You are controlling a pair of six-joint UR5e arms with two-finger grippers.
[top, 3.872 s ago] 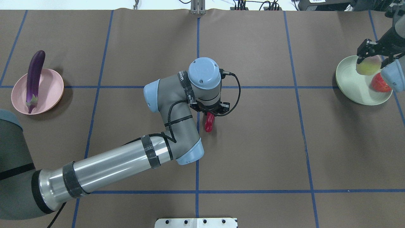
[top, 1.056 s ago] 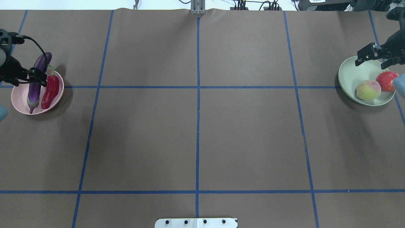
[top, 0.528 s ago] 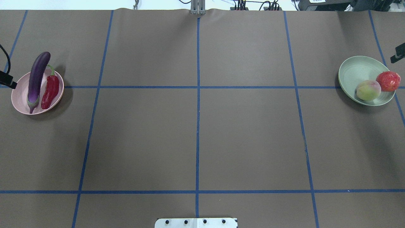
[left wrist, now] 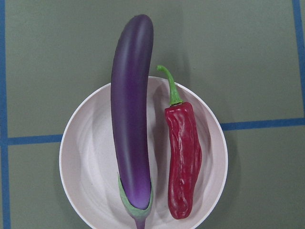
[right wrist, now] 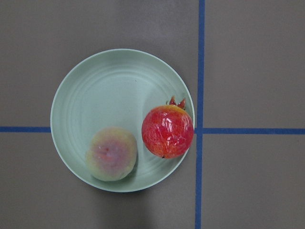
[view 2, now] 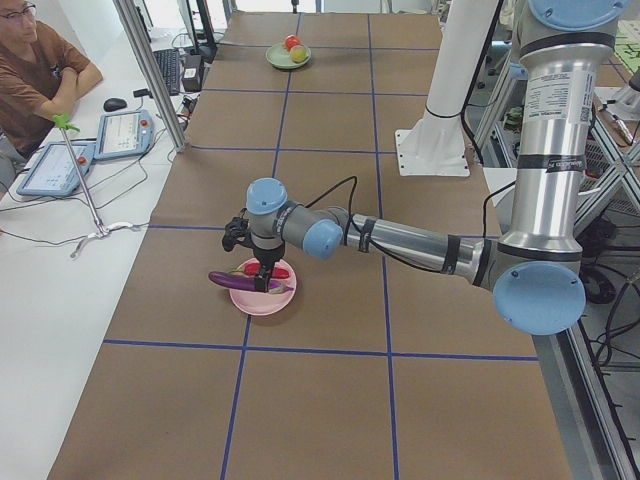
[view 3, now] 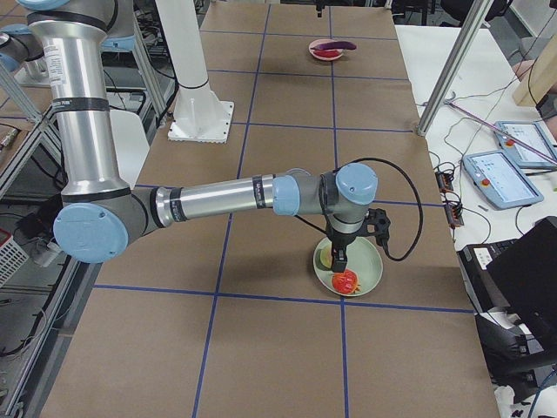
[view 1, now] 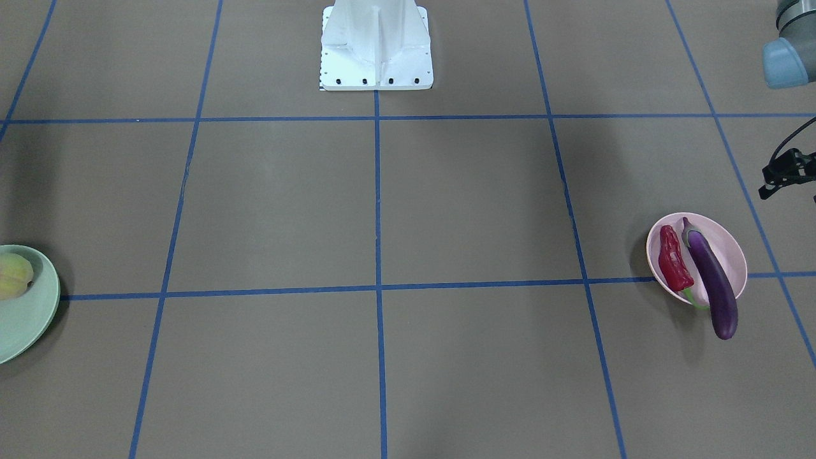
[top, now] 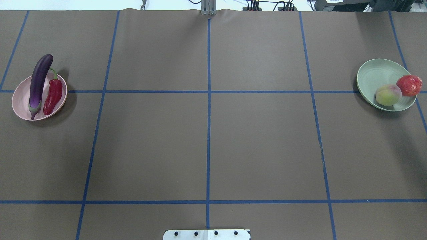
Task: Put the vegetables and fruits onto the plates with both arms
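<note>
Brown paper covers the bench (top: 206,143), ruled into large squares by blue tape, with a small tear along one line on its right half. A white bolted pedestal (view 1: 376,44) stands at the robot's edge. Beyond the bench's far side, a seated person (view 2: 35,70) in a brown shirt and two control tablets (view 2: 125,133) share a white desk behind aluminium posts.

The pink plate (top: 20,101) sits at the bench's left end and carries the eggplant (top: 38,83) and the chili (top: 53,96) lying lengthwise, just beside each other. The eggplant's rounded tip overhangs the rim. The mint green plate (top: 375,75) at the right end holds the peach (top: 388,95) and, at its rim, the pomegranate (top: 409,85).

The left claw (view 2: 262,282) hangs over the pink plate and the right claw (view 3: 341,259) over the green one. Both show mainly in the side views, and both are open. The front-facing view cuts off most of the green plate. The left wrist view clips the eggplant's stem.

The eggplant is glossy and smooth, the chili wrinkled with a curved green stem, the pomegranate bumpy and shiny with a small crown, and the peach matte and soft-edged. Both plates are shallow, with faint concentric rings.
</note>
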